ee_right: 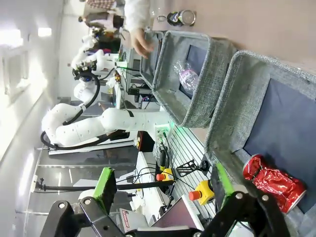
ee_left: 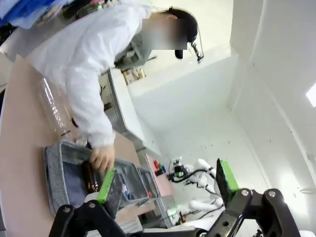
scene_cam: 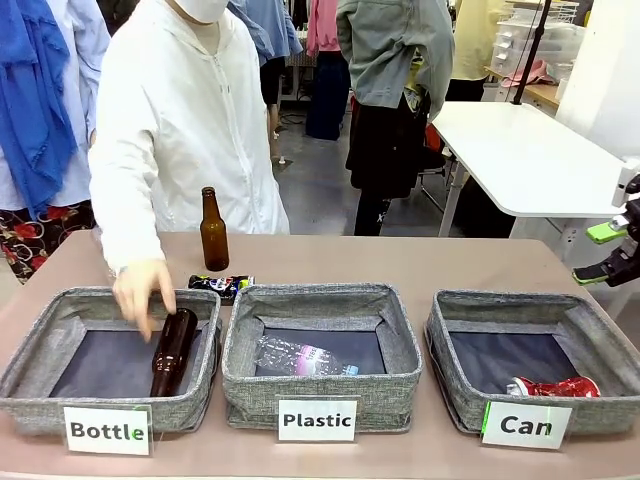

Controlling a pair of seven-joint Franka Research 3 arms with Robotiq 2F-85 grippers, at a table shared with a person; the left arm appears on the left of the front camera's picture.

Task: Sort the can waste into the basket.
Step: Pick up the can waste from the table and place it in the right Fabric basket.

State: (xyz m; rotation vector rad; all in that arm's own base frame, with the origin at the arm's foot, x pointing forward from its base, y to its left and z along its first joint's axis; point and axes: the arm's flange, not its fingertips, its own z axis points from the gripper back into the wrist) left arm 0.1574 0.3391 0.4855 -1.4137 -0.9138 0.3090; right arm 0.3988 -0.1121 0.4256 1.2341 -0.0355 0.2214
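The crushed red-and-silver can (scene_cam: 553, 387) lies in the front right corner of the grey "Can" basket (scene_cam: 500, 300), the rightmost of three. In the right wrist view that can (ee_right: 274, 182) rests on the dark lining of the basket (ee_right: 237, 98). The black printed can (scene_cam: 222, 286) lies on its side on the table behind the gap between the left and middle baskets, and is also in the right wrist view (ee_right: 180, 18). My right gripper (scene_cam: 598, 252) hovers open and empty at the table's right edge, beside the Can basket (ee_right: 163, 183). My left gripper (ee_left: 166, 182) is open and empty, high above the table.
A person's hand (scene_cam: 143, 290) lowers a brown bottle (scene_cam: 173, 352) into the "Bottle" basket (scene_cam: 60, 300). Another brown bottle (scene_cam: 213, 232) stands upright behind it. The "Plastic" basket (scene_cam: 320, 295) holds a clear plastic bottle (scene_cam: 300, 357).
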